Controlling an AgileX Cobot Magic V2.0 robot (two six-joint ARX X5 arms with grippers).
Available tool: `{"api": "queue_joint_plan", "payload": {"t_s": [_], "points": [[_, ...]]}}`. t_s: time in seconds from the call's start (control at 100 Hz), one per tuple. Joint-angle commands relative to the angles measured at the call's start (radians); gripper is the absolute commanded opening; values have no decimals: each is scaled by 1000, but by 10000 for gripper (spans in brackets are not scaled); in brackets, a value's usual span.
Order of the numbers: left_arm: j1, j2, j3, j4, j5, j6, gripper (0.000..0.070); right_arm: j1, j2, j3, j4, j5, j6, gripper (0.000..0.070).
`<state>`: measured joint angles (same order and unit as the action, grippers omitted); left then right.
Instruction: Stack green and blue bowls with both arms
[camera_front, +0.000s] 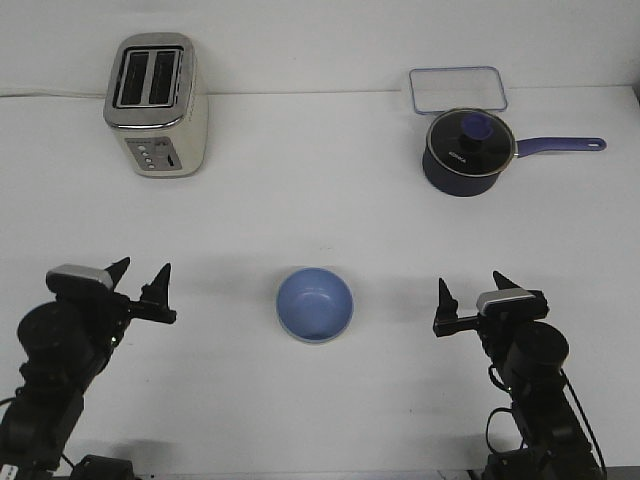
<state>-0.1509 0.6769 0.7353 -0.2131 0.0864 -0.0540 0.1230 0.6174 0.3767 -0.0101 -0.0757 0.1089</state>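
A pale periwinkle blue bowl (314, 304) stands upright on the white table (320, 200), in the middle near the front. No separate sage green bowl shows. A thin pale edge runs around the blue bowl's lower rim, and I cannot tell what it is. My left gripper (142, 270) is open and empty, left of the bowl and well apart from it. My right gripper (470, 282) is open and empty, right of the bowl and also apart. Both point away from me over the table.
A cream and silver toaster (157, 105) stands at the back left. A dark navy saucepan (468, 150) with a purple handle pointing right stands at the back right. A clear rectangular container (456, 88) lies behind it.
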Motion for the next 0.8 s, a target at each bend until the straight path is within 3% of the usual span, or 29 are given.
{"api": "queue_joint_plan", "payload": {"t_s": [0.0,0.21,0.54,0.61,0.64,0.69,0.79], "points": [[0,-59,-97,73,-6,-35,465,2,5,6,11,2,-1,700],[0,-192,-222,101,-68,-58,466,2,5,6,11,1,-1,700],[0,-215,-222,103,-68,-57,461,2,5,6,11,2,-1,691],[0,-215,-222,103,-68,-57,439,2,5,6,11,2,-1,592],[0,-215,-222,103,-68,-57,397,2,5,6,11,2,-1,527],[0,-215,-222,103,-68,-57,293,2,5,6,11,2,-1,400],[0,-215,-222,103,-68,-57,3,2,5,6,11,2,-1,137]]}}
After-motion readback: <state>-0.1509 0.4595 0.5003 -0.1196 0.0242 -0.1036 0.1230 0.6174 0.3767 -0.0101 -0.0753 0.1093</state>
